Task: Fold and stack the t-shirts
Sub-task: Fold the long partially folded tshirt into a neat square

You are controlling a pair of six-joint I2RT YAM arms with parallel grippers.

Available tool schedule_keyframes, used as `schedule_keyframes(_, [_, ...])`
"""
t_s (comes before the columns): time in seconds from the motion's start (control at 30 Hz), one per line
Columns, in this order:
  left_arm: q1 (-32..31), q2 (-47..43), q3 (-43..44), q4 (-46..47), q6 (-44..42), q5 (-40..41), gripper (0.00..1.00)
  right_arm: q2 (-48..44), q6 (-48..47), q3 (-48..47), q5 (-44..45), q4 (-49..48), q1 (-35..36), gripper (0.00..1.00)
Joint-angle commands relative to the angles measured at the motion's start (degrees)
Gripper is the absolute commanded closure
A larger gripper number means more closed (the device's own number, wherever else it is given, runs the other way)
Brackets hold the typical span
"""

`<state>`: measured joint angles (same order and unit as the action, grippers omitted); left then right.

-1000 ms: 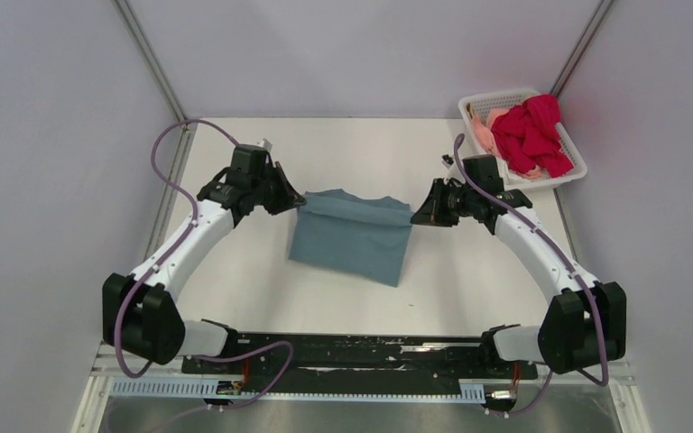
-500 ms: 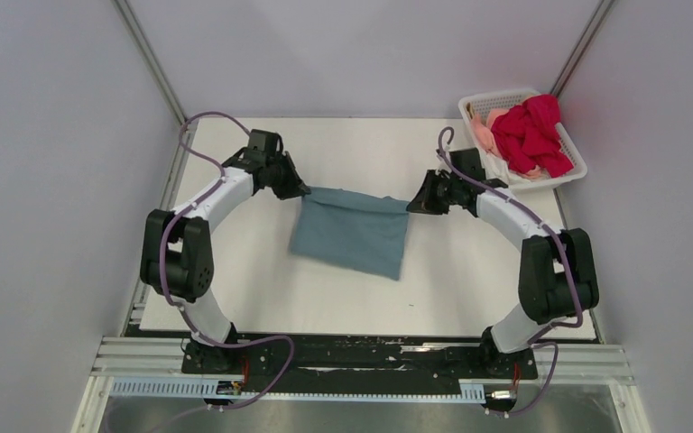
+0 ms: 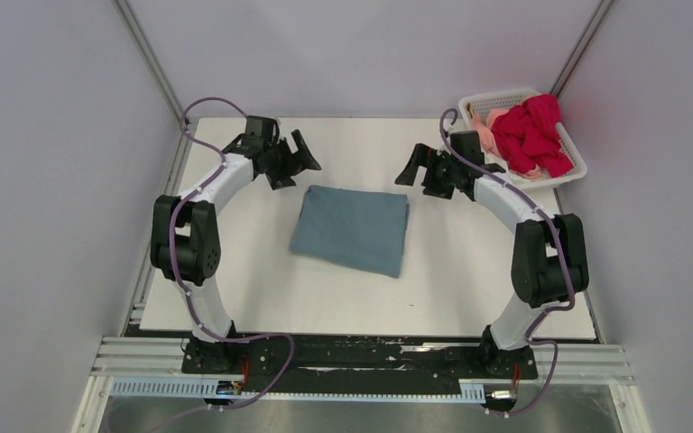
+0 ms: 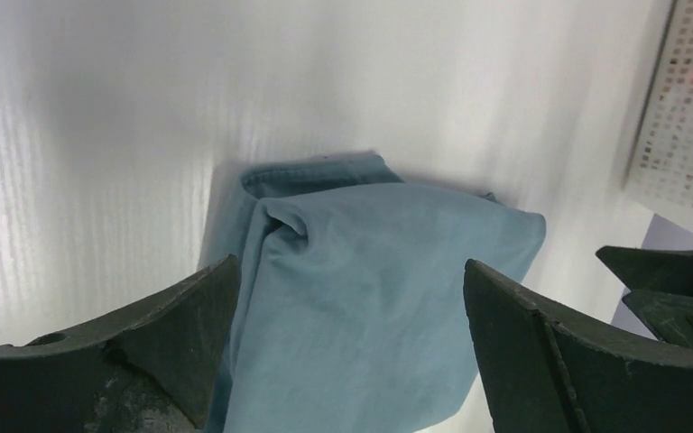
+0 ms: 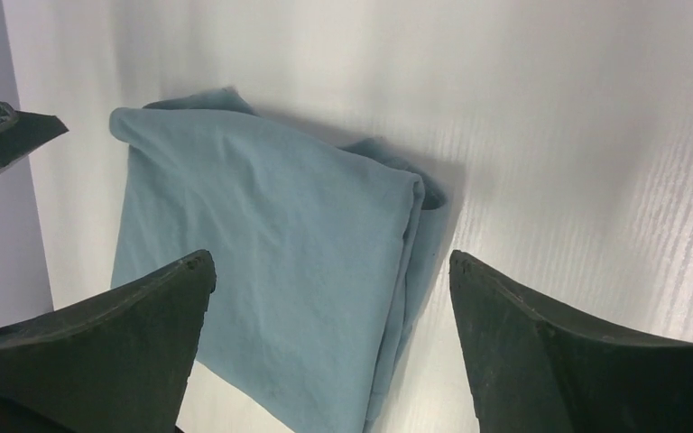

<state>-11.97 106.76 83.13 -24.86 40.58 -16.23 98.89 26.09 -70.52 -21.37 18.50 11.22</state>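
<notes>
Both grippers have let go of the blue-grey t-shirt (image 3: 352, 228) and drawn back toward 12 o'clock, and its far edge, stretched between them a moment ago, has dropped flat. In the top view the left gripper (image 3: 296, 170) and the right gripper (image 3: 415, 180) stand with jaws spread wide, holding nothing. The left one is near the shirt's 11 o'clock corner and the right one near its 1 o'clock corner, both clear of the cloth. The shirt lies folded as a rough rectangle at the middle of the white surface (image 3: 235, 271). At the surface's 2 o'clock corner sits a white lattice basket (image 3: 505, 96). It holds a crumpled red t-shirt (image 3: 531, 133) heaped over its right part and rising past the rim, and a pink t-shirt (image 3: 482, 133) bunched at its left. Bare surface rings the folded shirt, widest toward 3 and 9 o'clock. The left wrist view adds what the top view hides: a tucked crease and a seamed hem peeking out at the shirt's near corner. It also shows the basket's perforated wall at 2 o'clock and the right gripper's dark fingers at 4 o'clock. The right wrist view shows the stacked layers along the shirt's other side edge, with a lip of cloth jutting past the fold, and a left gripper fingertip at 10 o'clock.
</notes>
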Motion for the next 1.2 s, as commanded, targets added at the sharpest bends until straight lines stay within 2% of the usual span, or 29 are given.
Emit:
schedule_keyframes(0.0, [-0.9, -4.5, -3.2, 6.2, -1.7, -9.2, 0.00, -4.2, 0.0, 2.1, -4.7, -3.8, 2.0, 0.00])
schedule_keyframes(0.1, [-2.5, -3.1, -4.0, 10.1, -2.3, -14.0, 0.00, -2.7, 1.5, 4.6, -11.5, -8.7, 4.0, 0.00])
schedule_keyframes(0.2, [-2.9, 1.5, -2.0, 13.1, -1.9, -17.7, 0.00, 1.5, 2.7, 3.2, -13.3, -11.0, 4.3, 0.00])
schedule_keyframes(0.4, [-2.3, 11.6, 6.0, 7.1, -3.1, -13.5, 0.00, 11.1, 3.5, -0.7, -9.4, -11.7, 4.3, 0.00])
schedule_keyframes(0.63, [-0.7, 15.8, 2.5, 7.4, -2.6, -9.1, 0.00, 18.2, 2.7, -1.6, -7.1, -11.0, 4.2, 0.00])
schedule_keyframes(0.77, [1.4, 16.2, 0.0, 7.2, -3.9, -9.3, 0.00, 17.7, -1.5, -2.0, -5.1, -9.6, 4.2, 0.00])
schedule_keyframes(0.87, [1.8, 12.8, -0.6, 8.1, -4.5, -10.1, 0.00, 14.7, -4.2, -3.7, -5.1, -7.3, 4.4, 0.00])
schedule_keyframes(0.97, [1.8, 5.7, -1.5, 8.5, -5.0, -6.3, 0.00, 7.9, -4.9, -3.3, -2.3, -4.6, 4.4, 0.00])
schedule_keyframes(1.07, [1.7, -0.9, -3.3, 6.4, -5.4, -1.8, 0.00, -0.7, -4.8, 1.7, -0.3, -4.0, 5.7, 0.00])
schedule_keyframes(1.17, [0.7, -10.1, -9.8, 6.7, -3.9, 0.9, 0.00, -8.1, -4.0, 8.2, -0.6, -4.2, 8.9, 0.00])
